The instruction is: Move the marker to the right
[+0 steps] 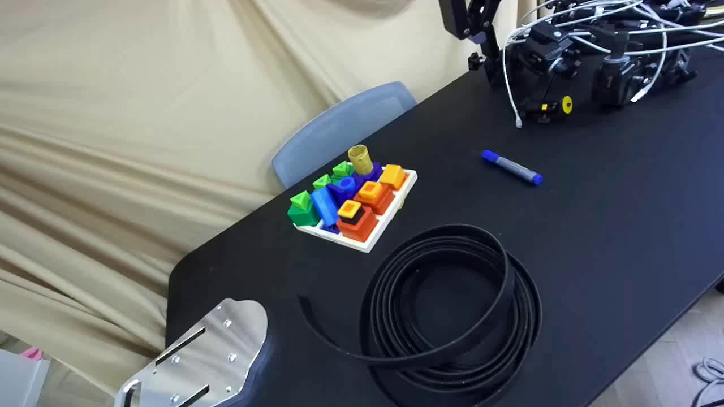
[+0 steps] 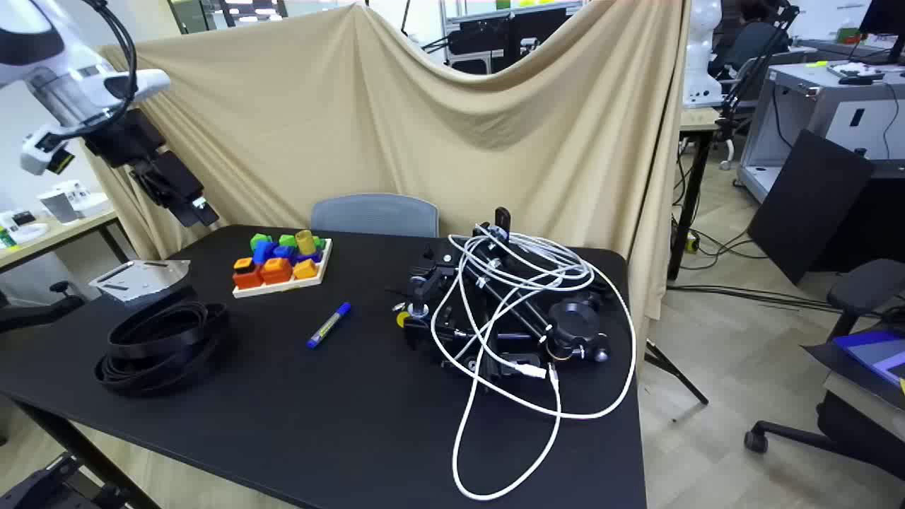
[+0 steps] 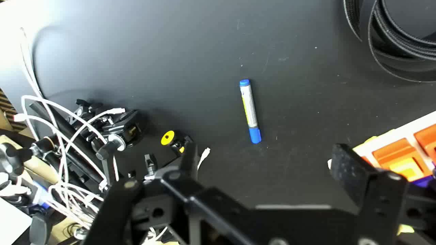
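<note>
The marker lies flat on the black table; it has a white body with a blue cap and a blue end. It shows in both exterior views (image 1: 513,168) (image 2: 329,325) and near the middle of the wrist view (image 3: 249,107). My gripper (image 3: 267,160) is open and empty in the wrist view, its two black fingers wide apart. The marker shows ahead of the fingers, its cap toward them, untouched. In an exterior view the gripper (image 2: 196,210) hangs high above the table at the upper left, well away from the marker.
A white tray of coloured blocks (image 1: 390,223) sits near the marker. A coiled black strap (image 1: 526,316) lies on the table. Black tripod gear (image 2: 495,311) with loose white cables (image 2: 459,452) covers another part. A metal plate (image 1: 209,350) and a chair back (image 2: 375,214) also show.
</note>
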`<control>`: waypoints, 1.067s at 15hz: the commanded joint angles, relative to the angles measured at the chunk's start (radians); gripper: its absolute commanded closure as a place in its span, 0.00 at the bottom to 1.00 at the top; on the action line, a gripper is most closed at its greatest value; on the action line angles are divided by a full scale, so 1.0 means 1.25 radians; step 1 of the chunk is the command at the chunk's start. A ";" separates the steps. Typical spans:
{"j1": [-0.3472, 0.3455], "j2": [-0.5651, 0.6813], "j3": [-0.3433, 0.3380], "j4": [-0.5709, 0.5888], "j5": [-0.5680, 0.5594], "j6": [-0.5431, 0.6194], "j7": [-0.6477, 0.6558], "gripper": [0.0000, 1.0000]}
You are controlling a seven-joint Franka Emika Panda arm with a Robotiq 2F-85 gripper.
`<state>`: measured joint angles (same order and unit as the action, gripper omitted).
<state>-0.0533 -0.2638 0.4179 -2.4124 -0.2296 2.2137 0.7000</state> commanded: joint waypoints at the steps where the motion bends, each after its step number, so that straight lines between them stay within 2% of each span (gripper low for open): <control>1: 0.044 0.005 -0.042 0.002 -0.014 -0.005 0.010 0.00; 12: 0.044 0.005 -0.042 0.002 -0.014 -0.005 0.010 0.00; 16: 0.046 0.024 -0.117 -0.006 0.029 0.057 -0.068 0.00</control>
<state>-0.0171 -0.2578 0.3590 -2.4148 -0.2162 2.2372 0.6808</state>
